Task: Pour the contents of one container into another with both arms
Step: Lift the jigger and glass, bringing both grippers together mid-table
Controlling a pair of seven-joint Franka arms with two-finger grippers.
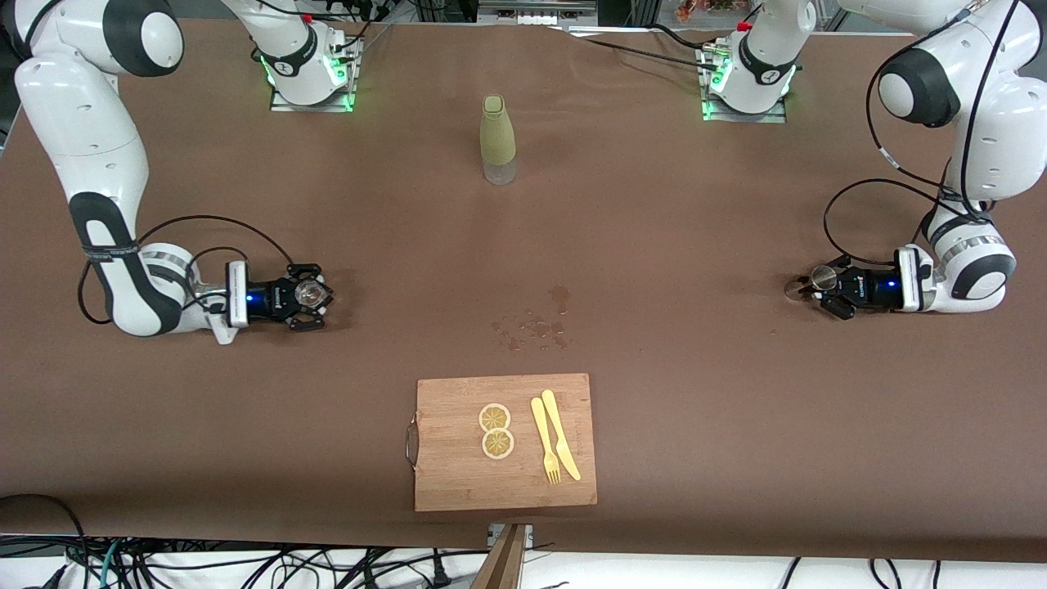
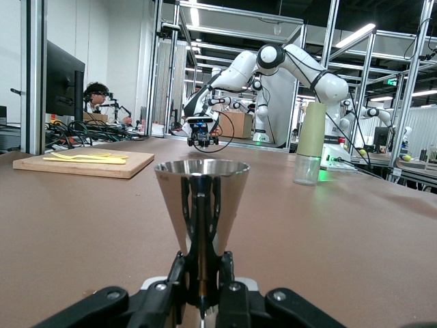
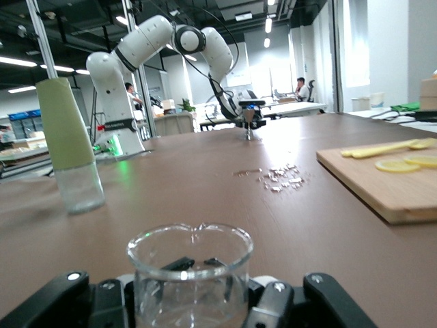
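I see my left gripper [image 1: 820, 288] clamped on a metal jigger [image 2: 201, 205], low over the table [image 1: 654, 245]. My right gripper [image 1: 309, 296] grips a glass beaker [image 3: 189, 277]; the spill [image 1: 536, 325] lies between both hands.

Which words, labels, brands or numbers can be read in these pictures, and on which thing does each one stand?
None can be read.
White marks on the right tool: too small to read.
White marks on the left tool: too small to read.
Dark band on the left arm, seen in the right wrist view: lettering too blurred to read.
Bottle, cutting board, metal cup, glass beaker: no text visible.
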